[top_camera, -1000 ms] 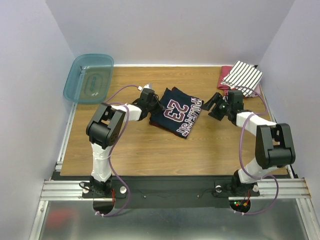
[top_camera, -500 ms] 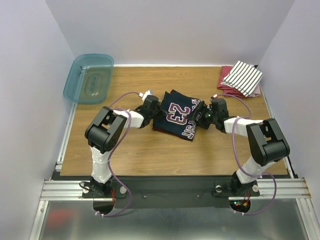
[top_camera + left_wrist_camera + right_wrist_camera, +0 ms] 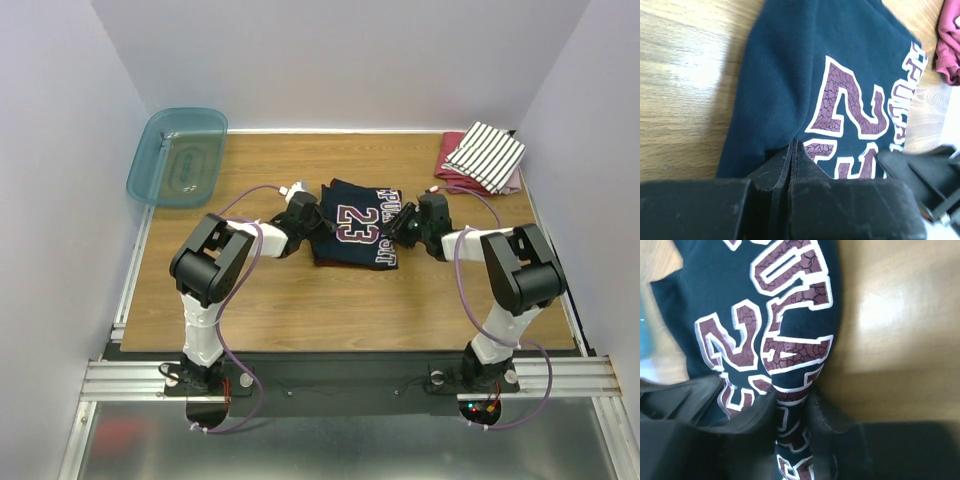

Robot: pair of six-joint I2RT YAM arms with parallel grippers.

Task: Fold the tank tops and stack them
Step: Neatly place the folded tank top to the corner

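The navy top (image 3: 357, 224) lies folded in the middle of the desk (image 3: 300, 300). It has a big "23" in dark red with white edges. A row of letters sits beside the number, but the word is too hard to read.

The left arm is bent at the elbow and reaches low to the right. The left tool (image 3: 791, 150) is pinched tight on the left edge of the navy top. The right arm is bent too and reaches low to the left. The right tool (image 3: 792, 417) has its fingers squeezed on a fold of the navy top's right edge, right on the letters.

The striped top (image 3: 485, 155) lies on a red cloth (image 3: 452, 168) in the far right corner. A teal bin (image 3: 178, 156) sits at the far left.
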